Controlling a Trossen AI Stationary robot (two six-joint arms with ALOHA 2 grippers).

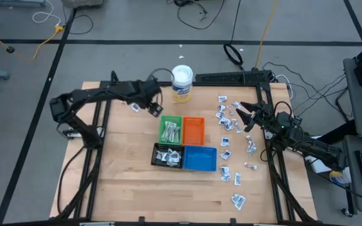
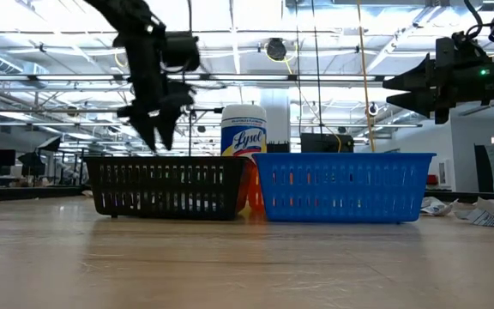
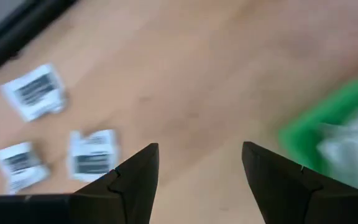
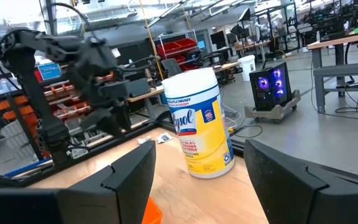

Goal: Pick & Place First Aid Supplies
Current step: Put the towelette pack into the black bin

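The four trays are clustered mid-table, the green tray [image 1: 171, 129] serving as landmark. The left gripper [image 1: 154, 105] is held just beside its far-left corner, fingers parted and empty. The right gripper [image 1: 242, 117] is raised well to its right, spread wide, empty, above the scattered packets [image 1: 228, 125].

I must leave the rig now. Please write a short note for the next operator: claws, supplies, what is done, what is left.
Left claw: open, empty, raised beside the green tray, near loose packets.
Right claw: open, empty, raised over the scattered packets on the table's right side.
Done: some supplies lie in the green tray and the black tray.
Left: many packets remain on the table; orange tray and blue tray look empty.
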